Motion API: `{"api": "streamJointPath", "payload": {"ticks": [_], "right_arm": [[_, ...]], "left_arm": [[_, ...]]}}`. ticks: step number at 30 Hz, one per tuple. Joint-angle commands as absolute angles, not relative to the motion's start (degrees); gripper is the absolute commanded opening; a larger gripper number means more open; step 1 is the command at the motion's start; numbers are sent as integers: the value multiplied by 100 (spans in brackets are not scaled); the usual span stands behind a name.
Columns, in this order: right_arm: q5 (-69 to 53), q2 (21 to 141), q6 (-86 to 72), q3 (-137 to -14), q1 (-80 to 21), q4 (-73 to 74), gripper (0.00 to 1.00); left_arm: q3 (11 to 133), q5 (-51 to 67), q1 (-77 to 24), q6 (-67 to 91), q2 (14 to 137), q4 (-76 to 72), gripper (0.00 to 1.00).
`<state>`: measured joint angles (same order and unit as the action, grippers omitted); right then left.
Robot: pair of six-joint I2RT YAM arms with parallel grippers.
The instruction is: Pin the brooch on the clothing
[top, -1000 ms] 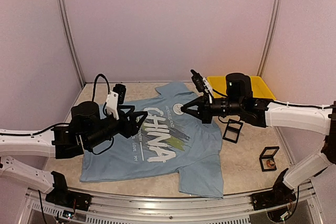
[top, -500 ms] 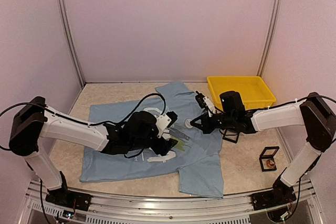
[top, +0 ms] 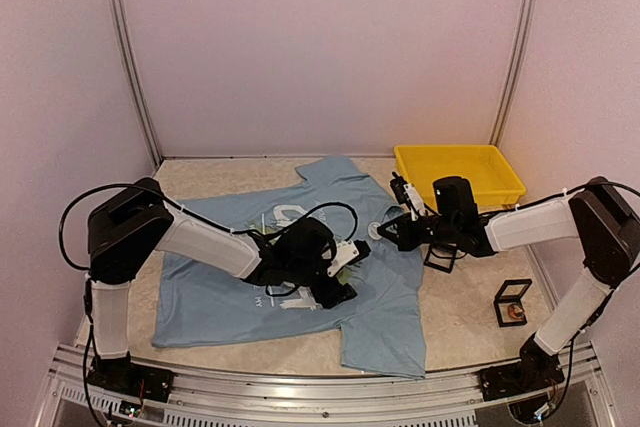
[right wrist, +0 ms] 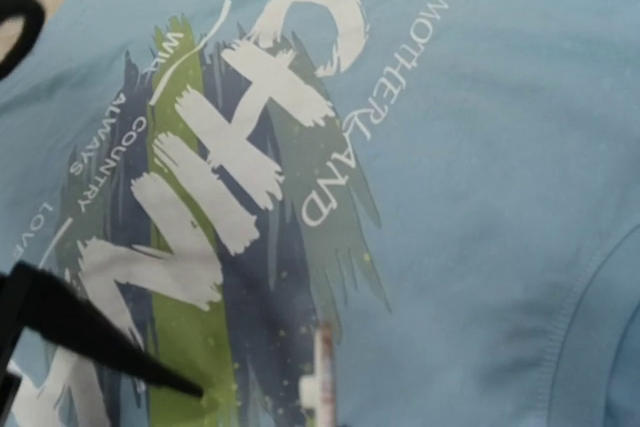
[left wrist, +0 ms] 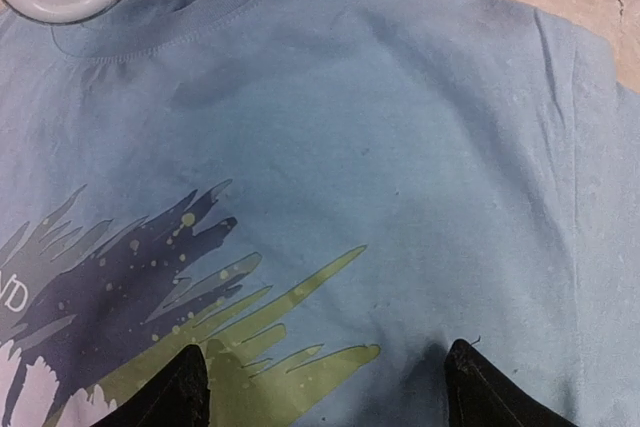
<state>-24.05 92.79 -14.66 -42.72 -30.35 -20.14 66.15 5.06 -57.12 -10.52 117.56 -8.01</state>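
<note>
While nothing is fastened yet, the step in hand reads as lining up: one arm readies the cloth and the other brings the pin.

Nearest the arm bases, the clothing (top: 385, 322) lies spread flat on the surface (top: 470, 327), hem toward the left and collar toward the right. A little farther in, the left tool (left wrist: 325, 392) sits over the chest print with its fingers (left wrist: 180, 392) spread wide, tips low at the green streaks. Whether they press the cloth or only hover I cannot tell. Just beyond, near the collar on the right arm's side, the right tool (top: 390, 233) is pressed together and pinching the brooch (top: 375, 231), a white round disc that shows edge-on in its own wrist view. Whether the disc touches the shirt cannot be told. Farthest back, a yellow tray (top: 500, 187) stands against the wall.

The next move probably calls for the left tool to hold or gather the fabric taut so the pin has something to bite. The right tool would then need to turn the disc's back to the cloth and push the pin through the top layer only. The pin side is hidden, so its angle is a guess.

Large white brush letters on the chest spell "CHINA", partly cut off in the wrist view. Beside them runs "MOTHERLAND", and smaller lines give "ALWAYS" and "COUNTRY", with "LOVE" at the frame's edge. No brand tag can be read at the collar.
</note>
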Motion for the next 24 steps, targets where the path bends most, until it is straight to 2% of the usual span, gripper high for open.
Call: {"api": "streamJointPath", "payload": {"ticks": [1,3,5,9,13,15,20,24], "right_arm": [[-2360,9239,-1507,-4242,-2953,-2232,0],[-2375,9277,-1533,-4245,-2953,-2243,0],[-2438,9290,-1534,-4222,-2953,-2306,0],[-2566,9324,-1537,-4194,-2953,-2387,0],[-2640,9344,-1522,-4201,-2953,-2340,0],[-2732,9358,-1504,-4185,-2953,-2374,0],[-2977,9533,-1400,-4065,-2996,-2688,0],[-2954,9675,-1214,-3559,-3152,-3807,0]], "left_arm": [[6579,733,-5954,-1426,11879,-861,78],[6529,475,-5999,-1431,11900,-992,76],[6553,282,-5986,-1400,11945,-1013,69],[6565,195,-5915,-1476,12084,-883,41],[6316,808,-5754,-1382,11917,-1086,10],[6148,1117,-5662,-1252,11810,-1344,0],[5724,1690,-5502,-937,11424,-2068,0],[5456,2123,-5429,-799,11137,-2523,0]]}}
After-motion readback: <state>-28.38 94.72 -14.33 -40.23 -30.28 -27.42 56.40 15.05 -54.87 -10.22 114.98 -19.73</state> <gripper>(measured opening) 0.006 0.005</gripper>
